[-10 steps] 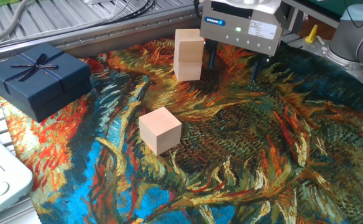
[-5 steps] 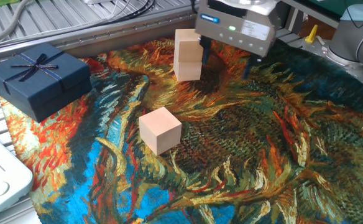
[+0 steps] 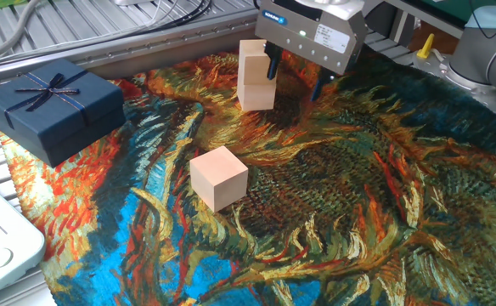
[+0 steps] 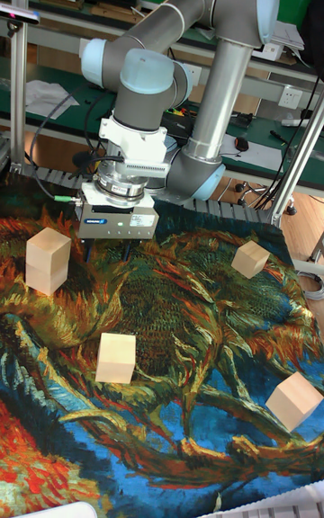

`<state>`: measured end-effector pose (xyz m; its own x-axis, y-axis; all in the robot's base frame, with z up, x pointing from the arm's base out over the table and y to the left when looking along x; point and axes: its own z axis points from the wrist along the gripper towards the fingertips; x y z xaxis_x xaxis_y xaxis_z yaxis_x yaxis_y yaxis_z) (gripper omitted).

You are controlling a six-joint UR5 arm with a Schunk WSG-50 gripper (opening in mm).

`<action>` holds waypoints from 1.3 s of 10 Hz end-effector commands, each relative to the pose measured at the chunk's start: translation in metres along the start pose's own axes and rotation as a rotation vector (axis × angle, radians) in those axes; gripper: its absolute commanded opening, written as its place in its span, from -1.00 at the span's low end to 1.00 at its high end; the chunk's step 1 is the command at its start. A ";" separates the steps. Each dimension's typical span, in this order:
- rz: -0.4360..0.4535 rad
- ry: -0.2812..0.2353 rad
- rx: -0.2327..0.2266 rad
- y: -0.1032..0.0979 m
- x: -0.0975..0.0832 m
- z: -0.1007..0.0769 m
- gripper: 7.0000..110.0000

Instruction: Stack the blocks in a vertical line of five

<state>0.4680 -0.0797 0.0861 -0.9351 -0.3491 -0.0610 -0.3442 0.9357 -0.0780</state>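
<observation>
blocks [image 3: 257, 75] stacked two high; gripper [image 3: 294, 76] beside them, fingers apart, empty

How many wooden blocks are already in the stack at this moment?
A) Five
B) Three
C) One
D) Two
D: the stack is two cubes high, while three other blocks lie singly on the cloth: one in front, one behind on the right and one at the right edge. The gripper stands beside the stack, open and empty.
</observation>
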 end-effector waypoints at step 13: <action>0.070 -0.040 -0.047 -0.016 -0.028 0.007 0.15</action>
<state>0.4839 -0.0778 0.0818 -0.9553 -0.2819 -0.0885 -0.2798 0.9594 -0.0355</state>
